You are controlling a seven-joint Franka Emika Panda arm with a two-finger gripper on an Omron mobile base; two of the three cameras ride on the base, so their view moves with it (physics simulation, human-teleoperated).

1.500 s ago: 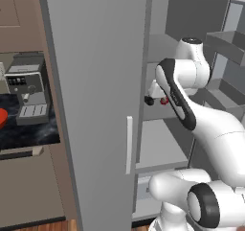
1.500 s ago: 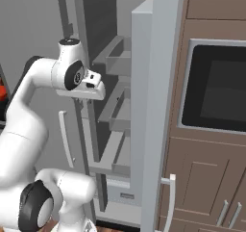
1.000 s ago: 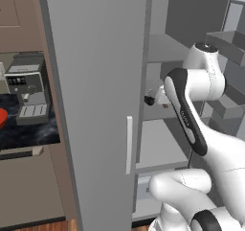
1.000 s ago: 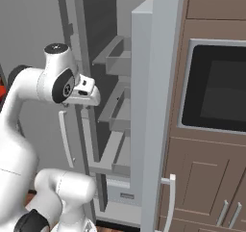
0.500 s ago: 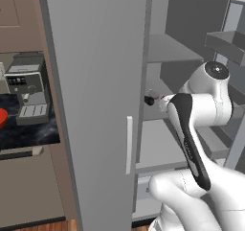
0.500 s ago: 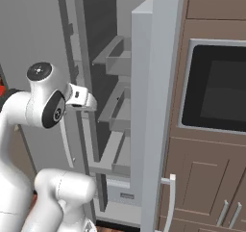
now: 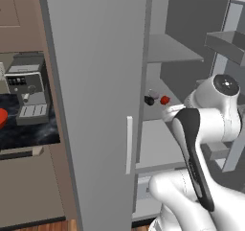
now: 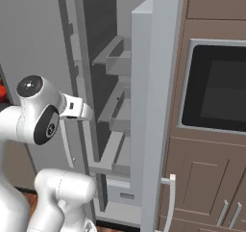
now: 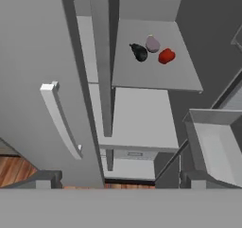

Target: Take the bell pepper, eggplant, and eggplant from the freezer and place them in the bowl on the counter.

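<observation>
The freezer stands with its grey door [image 7: 95, 81] swung open. On a middle inner shelf [image 9: 156, 73] lie a dark eggplant [image 9: 139, 52], a pale purple eggplant [image 9: 152, 43] and a red bell pepper [image 9: 166, 56], close together; they also show as the eggplants [image 7: 149, 100] and the pepper [image 7: 165, 100] in the left base view. My gripper [image 9: 120, 180] hangs back from that shelf, open and holding nothing, well short of the vegetables. A sliver of the red bowl [image 7: 1, 117] sits on the black counter [image 7: 28, 132] at the far left.
The door's white handle [image 9: 59, 120] is to my left in the hand view, and the second door's grey bins [image 9: 217, 144] jut in on the right. A coffee machine [image 7: 28, 93] stands on the counter. An oven [image 8: 216, 86] and brown cabinets flank the freezer's right side.
My arm has swung lower and further back from the upper shelves, and the jaws have spread slightly wider. The vegetables have not moved.
</observation>
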